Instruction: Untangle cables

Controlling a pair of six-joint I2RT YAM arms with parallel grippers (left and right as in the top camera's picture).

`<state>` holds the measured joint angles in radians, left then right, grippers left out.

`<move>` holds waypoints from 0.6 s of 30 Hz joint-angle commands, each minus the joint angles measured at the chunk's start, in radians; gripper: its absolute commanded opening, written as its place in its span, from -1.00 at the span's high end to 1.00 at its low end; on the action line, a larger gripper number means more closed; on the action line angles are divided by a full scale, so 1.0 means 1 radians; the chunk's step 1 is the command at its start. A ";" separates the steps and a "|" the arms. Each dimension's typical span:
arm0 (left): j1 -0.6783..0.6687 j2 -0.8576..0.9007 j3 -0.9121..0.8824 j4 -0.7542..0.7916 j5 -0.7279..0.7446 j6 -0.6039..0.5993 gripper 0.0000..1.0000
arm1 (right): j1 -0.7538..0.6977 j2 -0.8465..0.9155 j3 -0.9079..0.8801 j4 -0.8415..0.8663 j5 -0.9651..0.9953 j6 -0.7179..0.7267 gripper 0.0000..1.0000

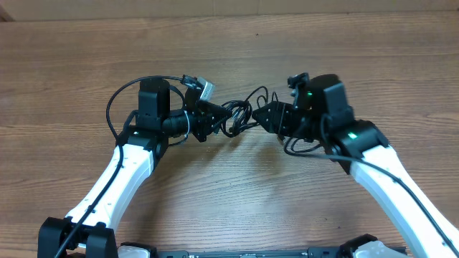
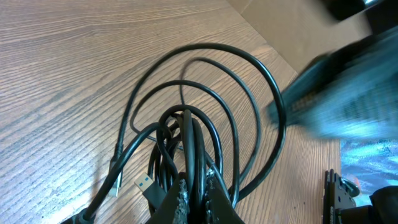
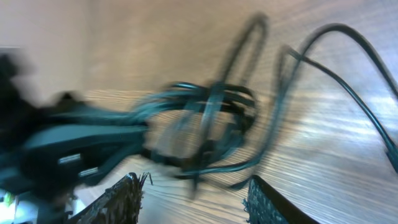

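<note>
The cables (image 1: 240, 115) are held up in a tangled bunch of loops above the middle of the table (image 1: 64, 64), between the two arms. The left gripper (image 2: 198, 190) is pinched tight on several strands. The right gripper (image 3: 194, 193) has its fingers parted just beside the bunch, seemingly holding nothing, though that view is blurred.

Glossy black cables (image 2: 194, 140), matt wood-grain table (image 2: 56, 74)
</note>
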<state>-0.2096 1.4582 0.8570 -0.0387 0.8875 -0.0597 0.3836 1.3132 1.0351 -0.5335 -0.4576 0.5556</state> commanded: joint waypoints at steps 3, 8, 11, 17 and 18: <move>0.000 -0.005 0.008 0.000 0.030 0.030 0.92 | 0.031 -0.060 0.039 0.020 -0.050 -0.033 0.02; 0.000 -0.005 0.008 -0.003 0.030 0.022 0.91 | 0.051 -0.006 0.037 0.065 -0.029 -0.034 0.14; 0.000 -0.005 0.008 -0.003 0.031 0.000 0.91 | 0.052 0.085 0.037 0.069 -0.027 -0.034 0.25; 0.000 -0.005 0.008 -0.006 0.026 -0.025 0.91 | 0.057 0.204 0.038 0.069 -0.071 -0.081 0.47; 0.000 -0.005 0.008 -0.008 0.016 -0.036 0.92 | 0.057 0.197 0.039 0.069 -0.072 -0.099 0.47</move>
<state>-0.2096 1.4582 0.8570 -0.0479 0.8867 -0.0647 0.4347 1.5200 1.0565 -0.4706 -0.5003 0.5270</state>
